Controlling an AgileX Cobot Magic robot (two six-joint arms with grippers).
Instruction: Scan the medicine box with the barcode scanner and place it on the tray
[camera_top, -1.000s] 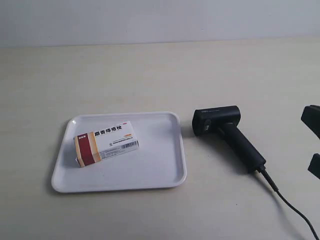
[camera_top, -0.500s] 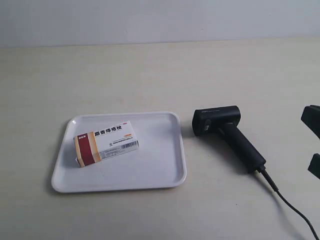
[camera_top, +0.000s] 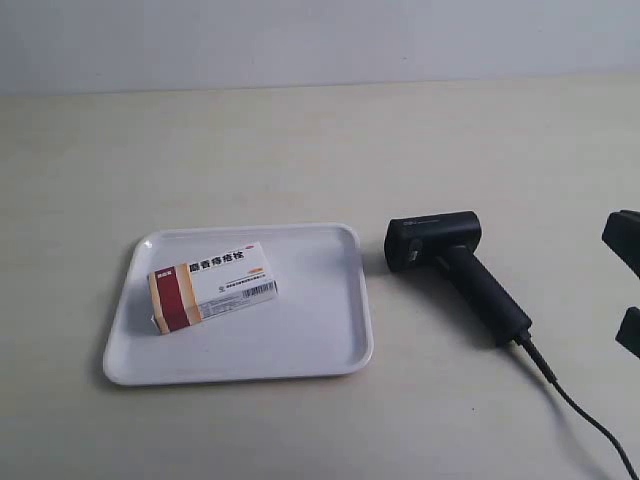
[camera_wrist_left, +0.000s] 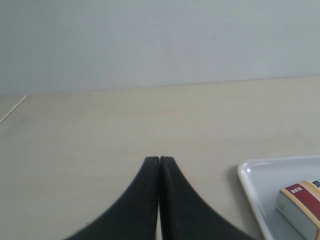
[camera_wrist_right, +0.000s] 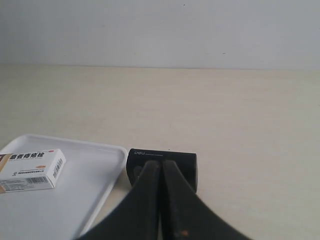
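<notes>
On the tabletop (camera_top: 300, 150), at the left of the exterior view, the white tray (camera_top: 330, 340) lies flat with the medicine box (camera_top: 212, 286) already resting inside it, toward the tray's left half and clear of the rim. The box lies flat; its long axis runs nearly across the view, tilted slightly, with the dark red band at the left end and the barcode on the long side face turned toward the camera. Just beside the tray's right rim but apart from it, the barcode scanner (camera_top: 455, 272) lies on its side: boxy head nearest the tray, handle running away to the lower right, cable trailing off the handle's end. The left hand (camera_wrist_left: 159, 165) has its jaws pressed together on nothing, hovering over bare tabletop beside the tray's corner (camera_wrist_left: 245, 172), the box (camera_wrist_left: 300, 207) just inside that corner. The right hand (camera_wrist_right: 161, 167) is likewise closed and empty, held high off to the right of the scanner; it is the nearer hand to the scanner, as the left is to the box. Judgement: the box sits at its destination with both hands withdrawn, so the task appears essentially complete.
</notes>
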